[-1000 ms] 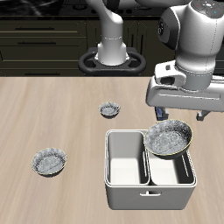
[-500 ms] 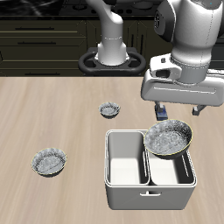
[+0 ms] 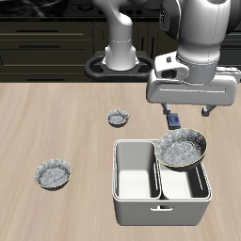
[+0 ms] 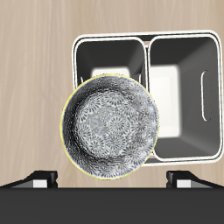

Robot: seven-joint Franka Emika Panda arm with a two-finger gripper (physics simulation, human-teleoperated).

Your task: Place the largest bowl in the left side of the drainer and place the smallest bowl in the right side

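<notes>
One bowl, the largest bowl (image 3: 181,148), was left tilted in the drainer (image 3: 160,213), at its 2 o'clock corner. The gripper (image 3: 190,115) was lifted clear, fingers spread and empty; the smallest bowl (image 3: 117,119) was probably next.

The largest bowl (image 3: 181,149) sat tilted on the rear rim of the drainer (image 3: 160,205), over its right compartment. The smallest bowl (image 3: 118,119) stood on the counter (image 3: 56,122) behind the drainer, another bowl (image 3: 53,174) well apart beside it.

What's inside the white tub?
The big bowl sits tilted on one compartment's rim of the drainer, hiding part of that floor. The other compartment shows nothing inside.
</notes>
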